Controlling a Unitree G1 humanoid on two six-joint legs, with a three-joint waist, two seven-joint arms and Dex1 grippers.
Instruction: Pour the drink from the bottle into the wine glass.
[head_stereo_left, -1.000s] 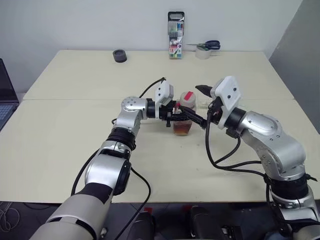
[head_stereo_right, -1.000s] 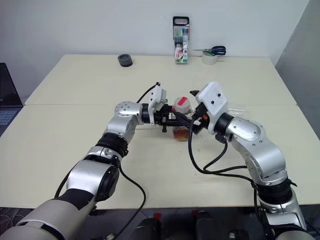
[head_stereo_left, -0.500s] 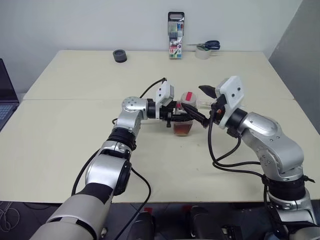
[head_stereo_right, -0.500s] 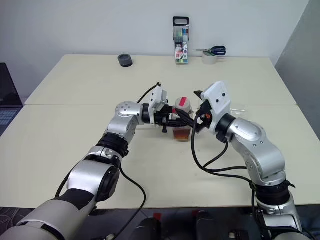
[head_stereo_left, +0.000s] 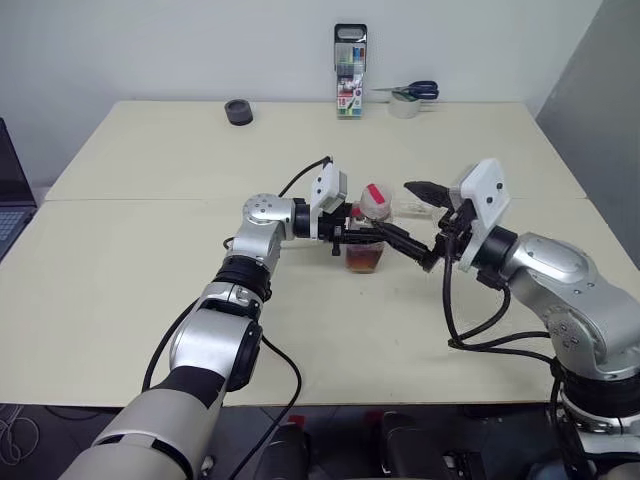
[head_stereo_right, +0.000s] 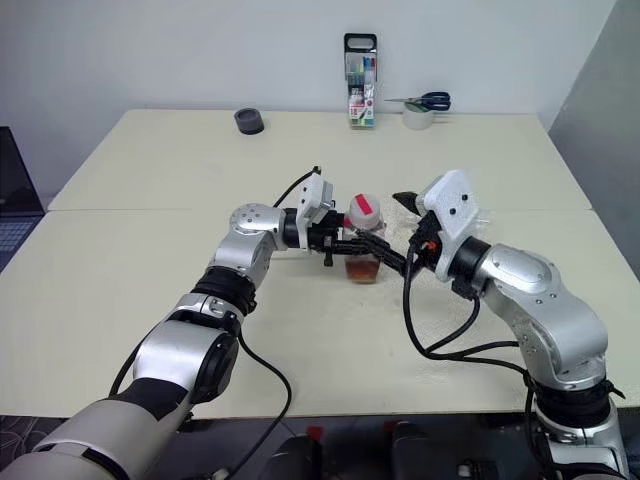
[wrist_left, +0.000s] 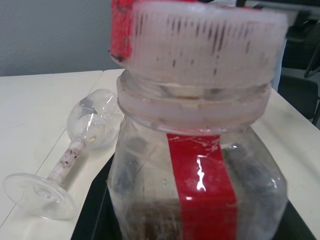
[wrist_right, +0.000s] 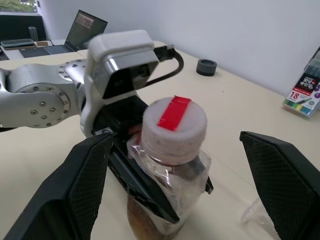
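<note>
The bottle (head_stereo_left: 367, 232), clear plastic with a red label strip and its pink-and-white cap (wrist_right: 174, 123) screwed on, is near the middle of the table. The reddish-brown drink (head_stereo_left: 364, 260) fills its lower part. My left gripper (head_stereo_left: 352, 238) reaches in level from the left and is shut on the bottle's body. My right gripper (head_stereo_left: 416, 222) is open on the bottle's right, a short way off, touching nothing. The wine glass (wrist_left: 91, 126) lies on its side on the table just behind the bottle, empty, with its foot (wrist_left: 35, 194) toward the left wrist camera.
At the table's far edge stand a tall marker case (head_stereo_left: 351, 72), a tape roll with blue scissors (head_stereo_left: 407, 96) on it, and a small black round object (head_stereo_left: 239, 111). A laptop (head_stereo_left: 8, 195) sits off the left edge. A seam (head_stereo_left: 140, 199) crosses the tabletop.
My right gripper has drawn back from the bottle toward the right, staying open. The left gripper and the bottle have not moved.
</note>
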